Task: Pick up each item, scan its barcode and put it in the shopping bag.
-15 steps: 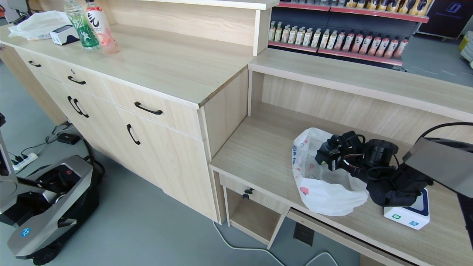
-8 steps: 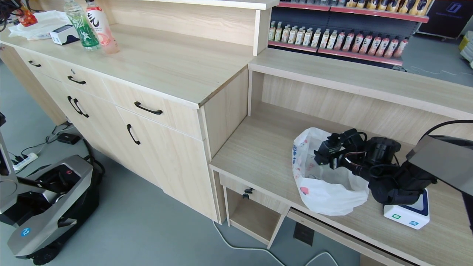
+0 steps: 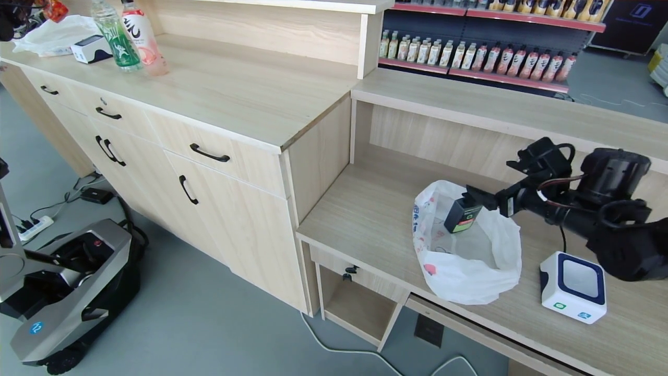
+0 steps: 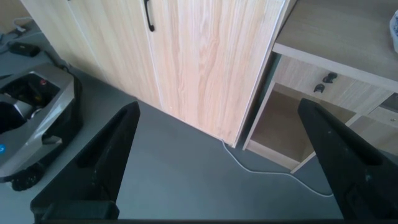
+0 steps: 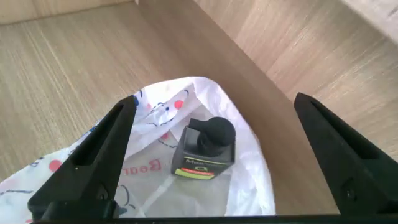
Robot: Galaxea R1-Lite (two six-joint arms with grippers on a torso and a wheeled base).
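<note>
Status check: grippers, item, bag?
Right gripper open above shopping bag. Black bottle in bag, not gripped. Left gripper open, empty. Nothing in the way.

I record the mouth of the shopping bag (image 3: 469, 282) open upward, with a dark bottle (image 3: 462, 216) within it. A stretch of desk (image 3: 365, 209) runs from the bag to the cabinet side panel (image 3: 318, 156). The scanner (image 3: 573, 287) stands just beside the bag set back from the front edge. The back panel (image 3: 443, 141) closes the rear.
</note>
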